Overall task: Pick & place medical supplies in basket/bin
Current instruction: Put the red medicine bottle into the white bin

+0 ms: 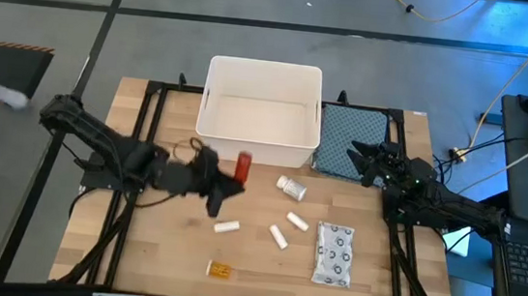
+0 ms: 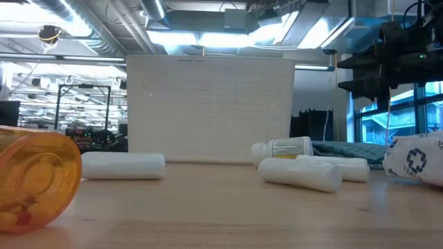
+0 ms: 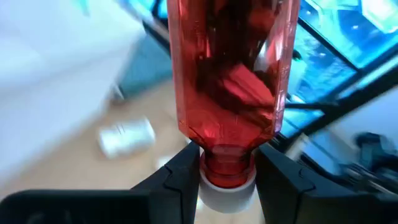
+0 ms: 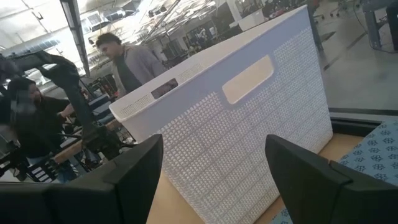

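My left gripper is shut on the red bottle just in front of the white tub's near wall. The bottle fills the left wrist view. My right gripper is open and empty over the blue-grey cloth, facing the tub's right wall. On the table lie a white pill bottle, three short white cylinders, a soft white pouch printed with round logos and an amber vial, which lies on its side. My left gripper pinches the red bottle at its narrow neck, just above the white cap, between its two fingers. The cap end points back toward the gripper, and the body sticks out past the fingertips toward the tub. The fingers come from the table's left.
The tub stands at the table's far middle, with the cloth to its right. The loose supplies are scattered over the near middle and right of the wooden table. Black frame rails run along both sides. People show beyond the tub in the right wrist view.
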Controlling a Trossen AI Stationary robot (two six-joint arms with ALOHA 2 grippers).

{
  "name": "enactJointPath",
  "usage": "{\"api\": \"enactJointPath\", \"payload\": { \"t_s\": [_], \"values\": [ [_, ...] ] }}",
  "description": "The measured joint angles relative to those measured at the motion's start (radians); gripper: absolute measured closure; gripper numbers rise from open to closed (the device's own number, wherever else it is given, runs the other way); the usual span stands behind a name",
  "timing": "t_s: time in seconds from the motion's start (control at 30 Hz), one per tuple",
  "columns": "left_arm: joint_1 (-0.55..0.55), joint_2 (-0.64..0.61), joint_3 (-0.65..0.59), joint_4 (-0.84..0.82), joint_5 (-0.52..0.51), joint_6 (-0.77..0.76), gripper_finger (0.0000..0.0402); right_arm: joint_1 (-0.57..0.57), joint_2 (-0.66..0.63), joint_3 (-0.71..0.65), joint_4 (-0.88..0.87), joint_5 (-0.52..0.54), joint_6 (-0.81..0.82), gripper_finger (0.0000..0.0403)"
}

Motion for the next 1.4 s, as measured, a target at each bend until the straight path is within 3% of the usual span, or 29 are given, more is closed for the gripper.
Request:
{"api": "enactJointPath", "payload": {
  "t_s": [0.1,0.37,0.5,0.7,0.9,1.17,1.3,1.4],
  "values": [
    [0.109,0.012,0.059,-0.022,0.054,0.135,0.0283,0.0,0.0,0.0,0.0,0.0,0.001,0.0118],
    [0.464,0.074,0.224,-0.218,0.328,0.421,0.0283,0.0,0.0,0.0,0.0,0.0,0.004,0.0118],
    [0.619,0.129,0.329,-0.332,0.371,0.658,0.0284,0.0,0.0,0.0,0.0,0.0,0.005,0.0118],
    [0.767,0.253,0.487,-0.508,0.373,1.002,0.0281,0.0,0.0,0.0,0.0,0.0,0.007,0.0118],
    [0.831,0.41,0.574,-0.652,0.251,1.284,0.0282,0.0,0.0,0.0,0.003,0.036,0.057,0.0118],
    [0.821,0.599,0.58,-0.602,-0.235,1.864,0.0284,0.0,0.0,0.0,0.005,0.053,0.06,0.0118],
    [0.815,0.666,0.579,-0.594,-0.377,2.097,0.0277,0.0,0.0,0.0,0.005,0.053,0.058,0.0118],
    [0.812,0.68,0.564,-0.593,-0.407,2.175,0.0277,0.0,0.0,0.0,0.005,0.053,0.056,0.0118]
  ]
}}
